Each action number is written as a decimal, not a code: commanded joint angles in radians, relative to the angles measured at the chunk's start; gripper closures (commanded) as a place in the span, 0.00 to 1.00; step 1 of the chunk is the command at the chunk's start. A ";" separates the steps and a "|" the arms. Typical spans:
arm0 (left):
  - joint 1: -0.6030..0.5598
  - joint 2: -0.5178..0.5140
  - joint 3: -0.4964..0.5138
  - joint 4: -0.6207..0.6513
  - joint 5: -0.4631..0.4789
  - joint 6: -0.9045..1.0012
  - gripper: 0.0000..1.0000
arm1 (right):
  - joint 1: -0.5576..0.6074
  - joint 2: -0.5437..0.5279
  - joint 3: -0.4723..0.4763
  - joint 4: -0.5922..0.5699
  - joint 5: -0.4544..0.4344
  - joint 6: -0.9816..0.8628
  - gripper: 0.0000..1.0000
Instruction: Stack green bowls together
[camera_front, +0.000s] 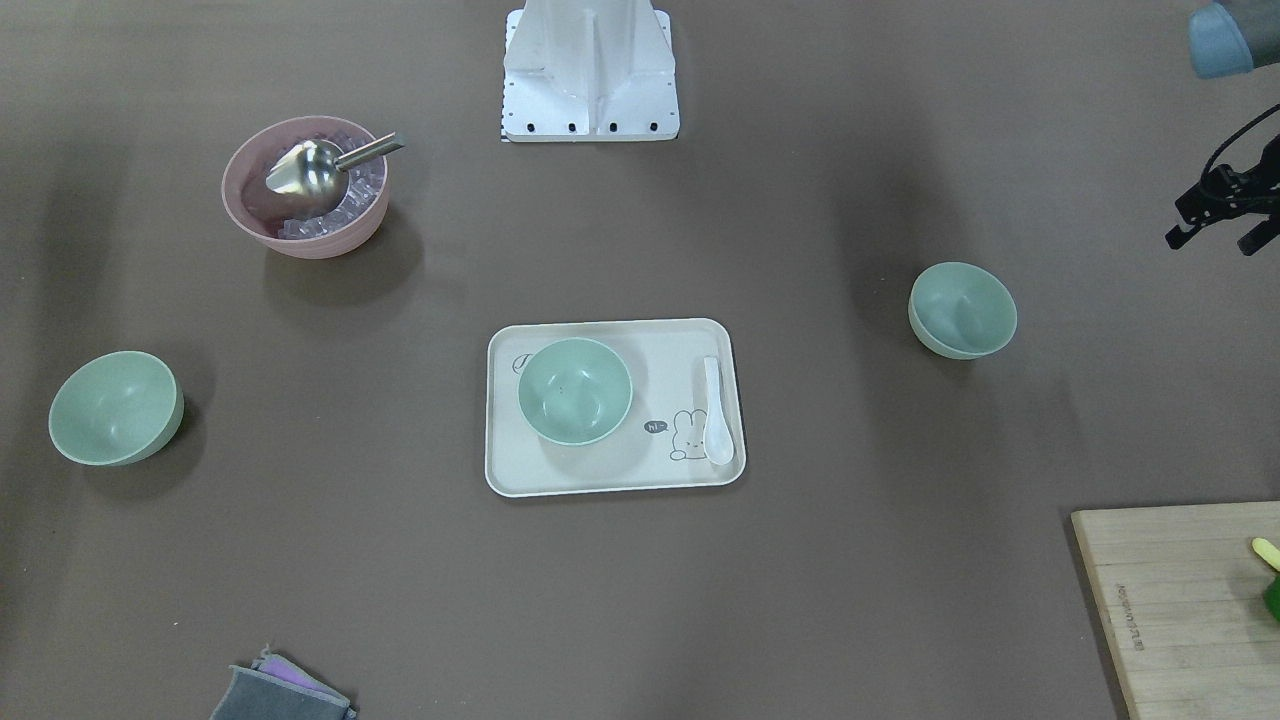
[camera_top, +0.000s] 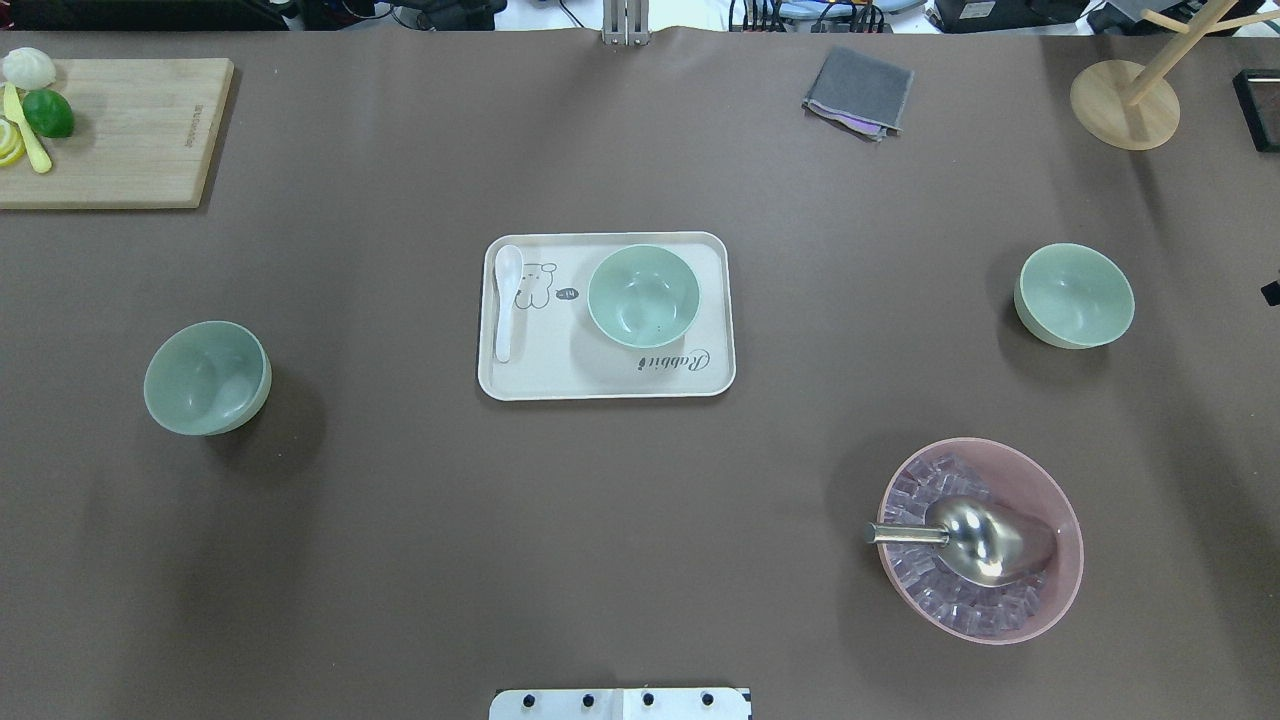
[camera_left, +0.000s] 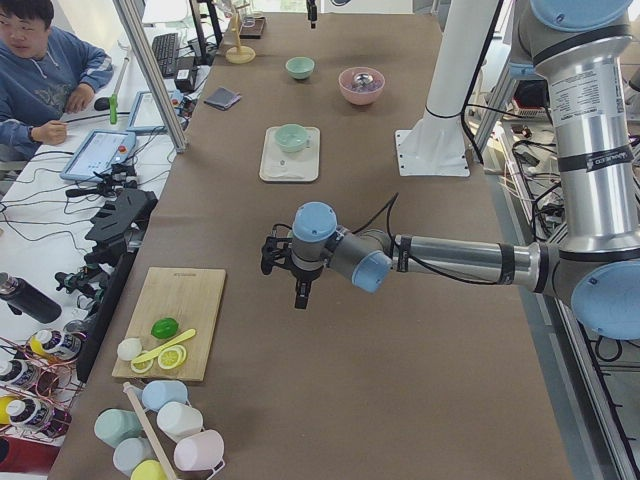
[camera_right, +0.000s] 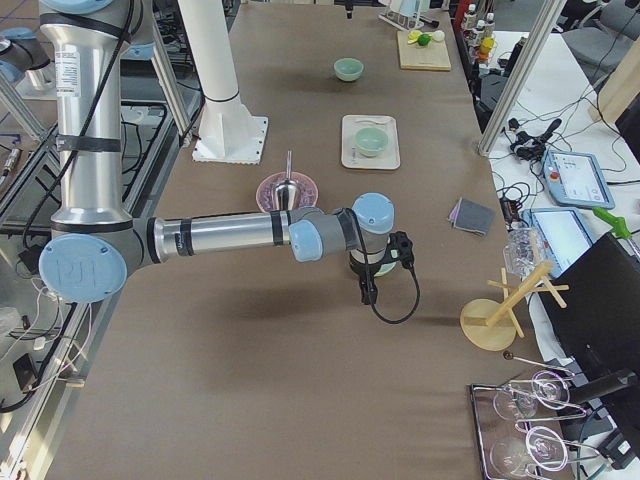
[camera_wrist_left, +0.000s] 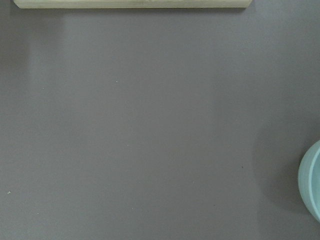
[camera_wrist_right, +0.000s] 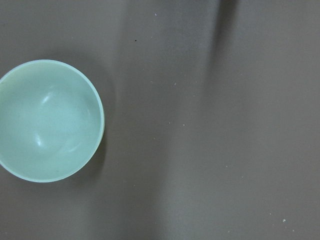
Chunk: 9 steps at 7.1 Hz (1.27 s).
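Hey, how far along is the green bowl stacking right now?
Done: nothing; no bowls are stacked. The middle bowl sits on the tray, while the left bowl and right bowl stand apart on the table. In hand: nothing; the left gripper and right gripper hang over the table without a bowl. Left: nesting all three into one stack.

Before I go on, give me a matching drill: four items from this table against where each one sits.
Things:
1. middle green bowl
2. metal scoop
3. lime
4. grey cloth

Places:
A. on the wooden board
B. straight on the table
C. on the tray
D. in the pink bowl

Pairs: 1-C, 2-D, 3-A, 4-B
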 joint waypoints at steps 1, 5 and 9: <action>0.002 0.023 -0.004 -0.047 -0.004 -0.003 0.01 | -0.002 0.003 0.007 0.003 0.001 0.002 0.00; 0.032 0.008 -0.013 -0.088 -0.067 -0.103 0.01 | -0.078 0.069 -0.067 0.112 -0.010 0.092 0.00; 0.165 -0.055 -0.019 -0.128 0.005 -0.300 0.02 | -0.147 0.207 -0.199 0.117 -0.016 0.127 0.02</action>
